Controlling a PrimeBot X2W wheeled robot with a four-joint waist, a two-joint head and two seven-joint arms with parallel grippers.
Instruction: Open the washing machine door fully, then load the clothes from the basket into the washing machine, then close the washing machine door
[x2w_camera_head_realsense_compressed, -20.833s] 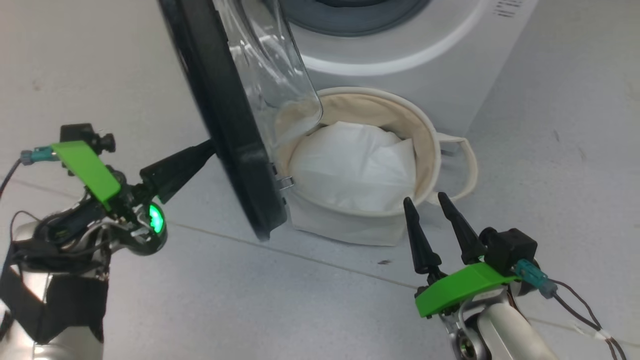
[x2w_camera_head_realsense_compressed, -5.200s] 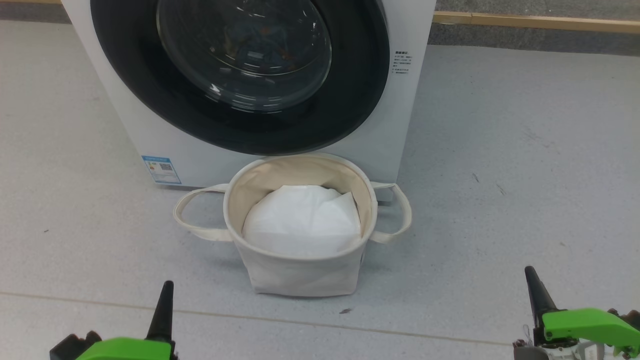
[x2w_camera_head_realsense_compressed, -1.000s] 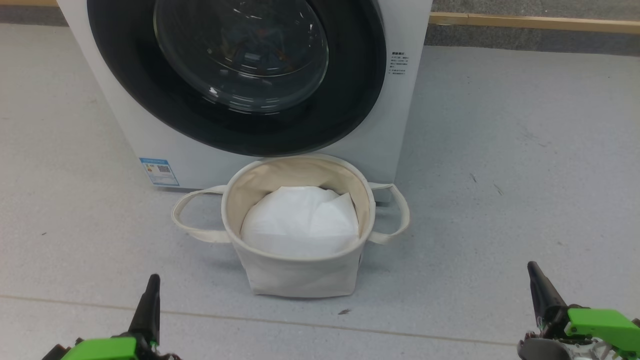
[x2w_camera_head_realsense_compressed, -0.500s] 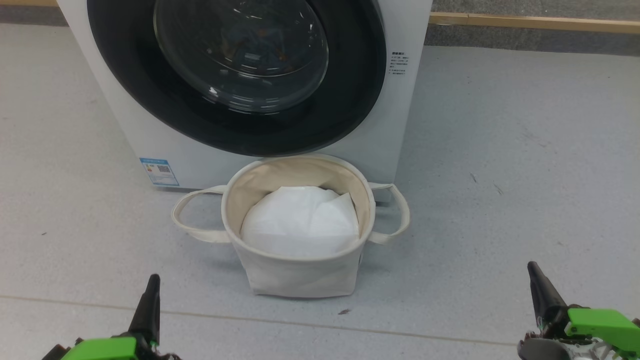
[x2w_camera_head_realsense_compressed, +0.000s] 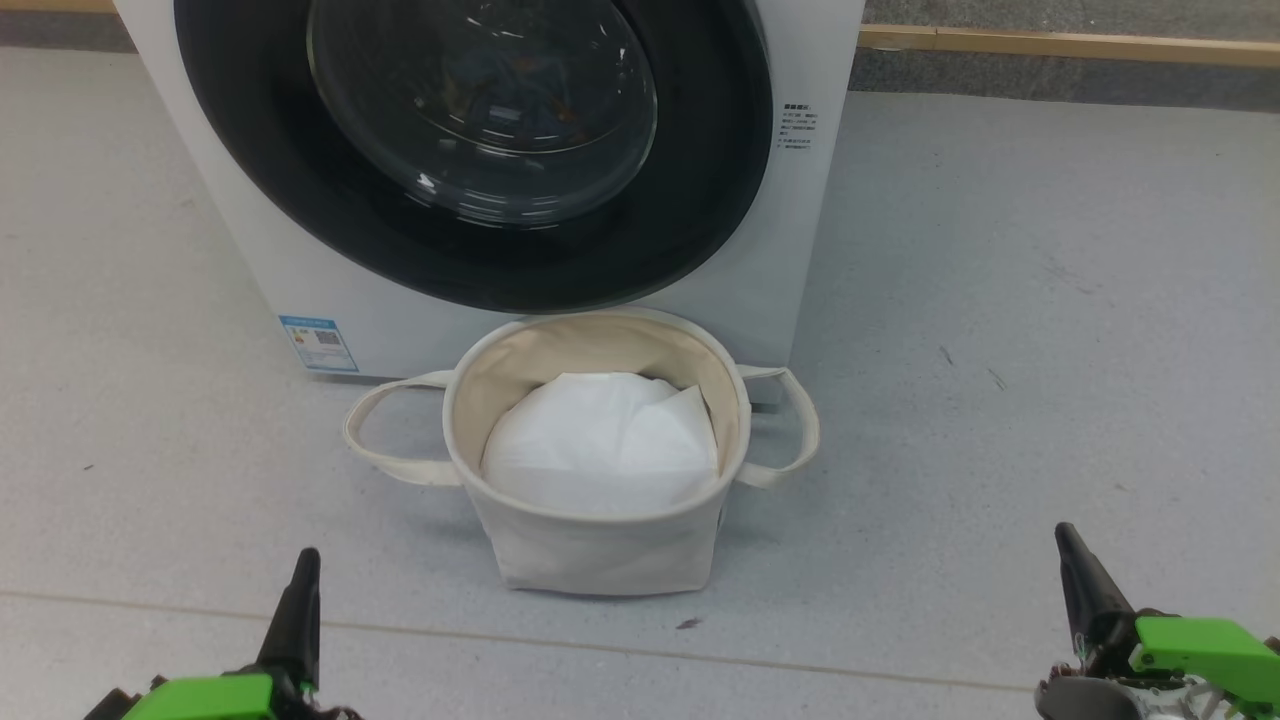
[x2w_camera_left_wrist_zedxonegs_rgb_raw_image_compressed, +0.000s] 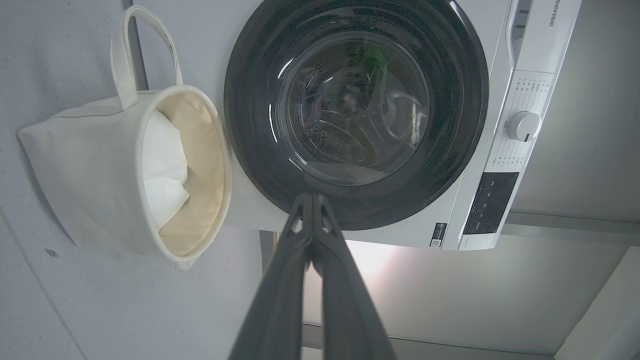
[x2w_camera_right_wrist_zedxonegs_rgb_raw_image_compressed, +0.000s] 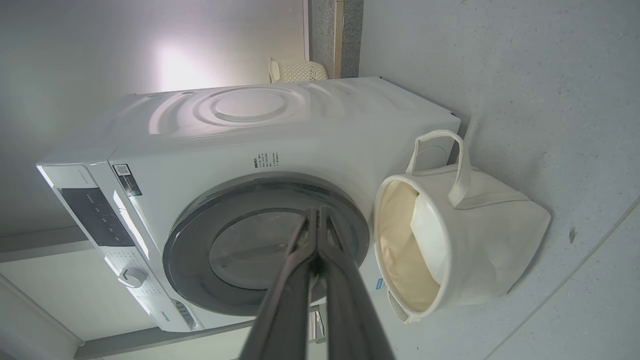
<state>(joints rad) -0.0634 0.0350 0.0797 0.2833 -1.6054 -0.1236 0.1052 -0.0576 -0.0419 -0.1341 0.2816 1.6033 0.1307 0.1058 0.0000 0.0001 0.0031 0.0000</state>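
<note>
White and boxy, the machine (x2w_camera_head_realsense_compressed: 350, 300) stands at the top of the head view, and its door (x2w_camera_head_realsense_compressed: 480, 130) sits flush against the front: a wide, glossy black ring around a bulging clear glass bowl that catches thin streaks of light. Behind that glass are dim shapes with a few orange-brown flecks, too dark to name. Down at the machine's lower left corner there's a small blue sticker (x2w_camera_head_realsense_compressed: 318, 343), and a block of tiny print sits to the right of the door. From the left wrist view you also get a round white knob (x2w_camera_left_wrist_zedxonegs_rgb_raw_image_compressed: 523, 126) beside a dark panel. Right in front of the machine, just below the door, the basket (x2w_camera_head_realsense_compressed: 600, 550) stands upright on the grey floor (x2w_camera_head_realsense_compressed: 1000, 350). It is a small cream canvas tub, its two looped handles (x2w_camera_head_realsense_compressed: 385, 430) sticking out to either side, with a plain white sheet (x2w_camera_head_realsense_compressed: 600, 445) bunched inside. Now the hands: the left hand (x2w_camera_head_realsense_compressed: 303, 565) is low at the lower left, and the right hand (x2w_camera_head_realsense_compressed: 1068, 545) is low at the lower right. Both are well apart from the basket and touch nothing. Both are clenched and empty; in each wrist view the dark fingers (x2w_camera_left_wrist_zedxonegs_rgb_raw_image_compressed: 282, 300) press together to a single point aimed at the door.
</note>
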